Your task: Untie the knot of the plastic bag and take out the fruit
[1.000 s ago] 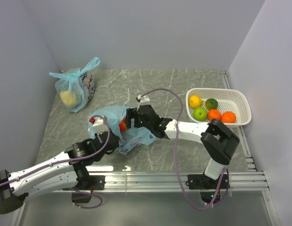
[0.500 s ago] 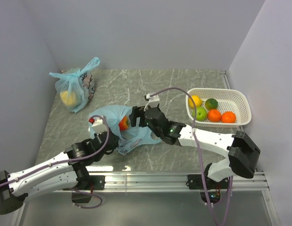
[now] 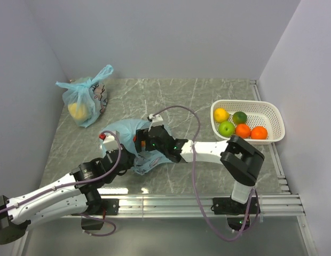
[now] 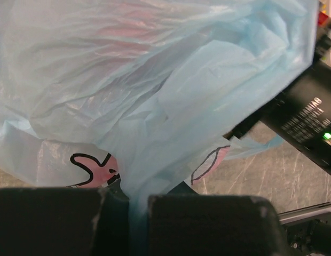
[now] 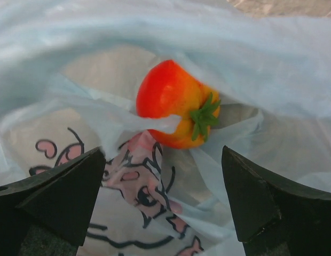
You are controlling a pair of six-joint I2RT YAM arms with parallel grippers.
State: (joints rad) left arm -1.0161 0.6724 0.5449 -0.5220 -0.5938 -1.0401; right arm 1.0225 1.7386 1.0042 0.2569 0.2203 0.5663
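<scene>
The light-blue plastic bag [image 3: 125, 141] lies open on the table in the top view, with no knot showing. My left gripper [image 3: 118, 154] is shut on the bag's film [image 4: 134, 213]. My right gripper [image 3: 141, 143] is open at the bag's mouth, and its wrist view looks inside. The red fruit with green calyx [image 5: 176, 110] lies in the bag ahead of the open fingers [image 5: 64, 192], untouched; it barely shows in the top view [image 3: 136, 140]. Five fruits lie in the white basket [image 3: 272, 114]: yellow [image 3: 221, 114], green [image 3: 226, 128], green-orange [image 3: 239, 117] and two orange [image 3: 242, 129], [image 3: 259, 132].
A second knotted blue bag [image 3: 86, 98] with a yellow fruit [image 3: 77, 110] inside stands at the back left. Grey walls close the left, back and right sides. A metal rail [image 3: 208, 200] runs along the near edge.
My right arm swung out toward the right, then came back left, and its gripper now reaches deeper into the bag's mouth. The left gripper has kept its hold on the bag.
</scene>
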